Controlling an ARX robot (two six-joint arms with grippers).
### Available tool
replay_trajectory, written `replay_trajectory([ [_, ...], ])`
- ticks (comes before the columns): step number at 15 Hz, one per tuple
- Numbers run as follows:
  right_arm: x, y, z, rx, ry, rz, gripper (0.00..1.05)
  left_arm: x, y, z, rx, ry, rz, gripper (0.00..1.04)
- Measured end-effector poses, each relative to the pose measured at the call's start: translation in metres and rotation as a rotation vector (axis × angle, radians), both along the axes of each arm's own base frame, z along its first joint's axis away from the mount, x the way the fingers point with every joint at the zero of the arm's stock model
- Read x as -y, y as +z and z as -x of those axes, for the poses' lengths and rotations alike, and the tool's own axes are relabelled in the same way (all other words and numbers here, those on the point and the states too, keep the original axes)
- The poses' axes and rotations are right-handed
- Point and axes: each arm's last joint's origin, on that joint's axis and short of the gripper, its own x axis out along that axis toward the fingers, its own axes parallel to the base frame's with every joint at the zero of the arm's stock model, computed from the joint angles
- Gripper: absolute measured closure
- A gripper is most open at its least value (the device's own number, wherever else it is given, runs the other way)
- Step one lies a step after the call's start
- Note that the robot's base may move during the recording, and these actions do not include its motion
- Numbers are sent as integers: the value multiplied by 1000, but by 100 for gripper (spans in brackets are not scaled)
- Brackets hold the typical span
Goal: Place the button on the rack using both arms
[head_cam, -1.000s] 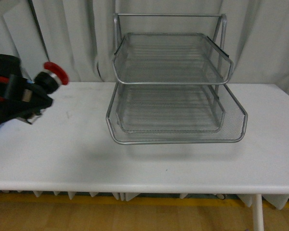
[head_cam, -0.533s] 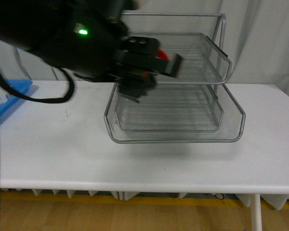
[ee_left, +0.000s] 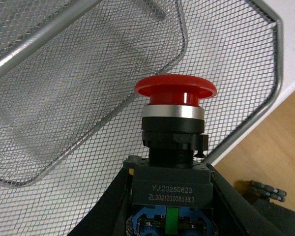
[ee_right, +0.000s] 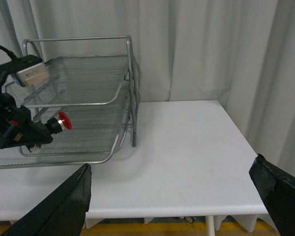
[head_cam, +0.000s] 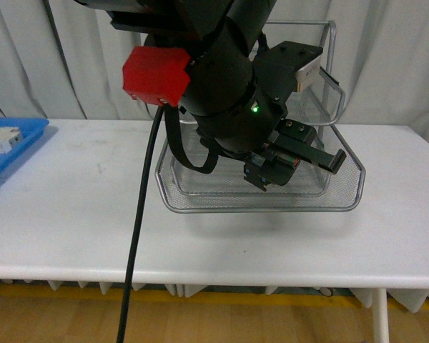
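Note:
My left gripper point(head_cam: 300, 156) is shut on the button, gripping its dark blocky body. The wrist view shows the red mushroom cap point(ee_left: 175, 91) poking out past the jaws point(ee_left: 169, 182), close over the mesh of the rack point(ee_left: 278, 73). In the front view the arm hides the button and much of the silver rack point(head_cam: 347, 196). The right wrist view shows the button point(ee_right: 64, 121) held sideways just above the rack's point(ee_right: 128, 54) lowest tier, near its front. My right gripper point(ee_right: 172, 206) is open and empty, held level in front of the table.
A flat blue tray point(head_cam: 7, 146) with a white component point(head_cam: 0, 136) sits at the table's far left. A black cable point(head_cam: 139, 229) hangs from the left arm in front of the white table point(head_cam: 71, 229). Grey curtains hang behind.
The left arm has swung from the far left across to the rack, carrying the button, and lowered it from the upper tier's front to the lowest tier.

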Motion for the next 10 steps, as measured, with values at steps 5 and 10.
replay_trajectory([
  [5,0,0,0,0,0,0,6,17,-16,-37,-42,34,-69,69],
  [10,0,0,0,0,0,0,6,17,-26,-76,-41,122,-98,69],
])
